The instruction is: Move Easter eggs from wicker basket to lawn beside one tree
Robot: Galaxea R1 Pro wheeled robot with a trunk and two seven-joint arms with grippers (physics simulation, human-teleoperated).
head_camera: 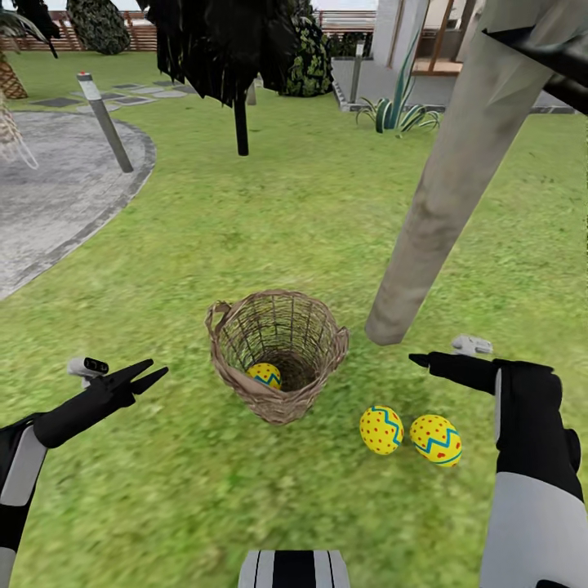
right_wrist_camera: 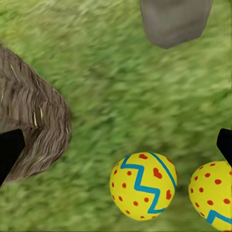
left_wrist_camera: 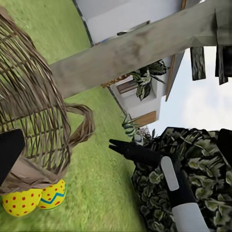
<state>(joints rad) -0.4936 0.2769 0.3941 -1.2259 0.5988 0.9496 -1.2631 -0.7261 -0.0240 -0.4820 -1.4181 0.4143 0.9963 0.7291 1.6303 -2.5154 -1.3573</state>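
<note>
Beside tree (head_camera: 457, 171), two eggs (head_camera: 408, 433)

We count three Easter eggs: one (head_camera: 265, 375) inside the single wicker basket (head_camera: 278, 353), two on the lawn (head_camera: 381, 429) (head_camera: 435, 439). We see one pale tree trunk (head_camera: 445, 184), one black-trunked tree (head_camera: 240, 122), two claws (head_camera: 155, 375) (head_camera: 420, 358).

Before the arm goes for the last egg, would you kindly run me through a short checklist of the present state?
1. Two eggs out on the lawn: first egg, second egg. Ok.
2. Both lie near the tree trunk. Ok.
3. Basket emptied: third egg inside. Not ok.
4. Basket upright, mouth unobstructed. Ok.
5. Left gripper open, holding nothing. Ok.
6. Right gripper open. Ok.
</note>
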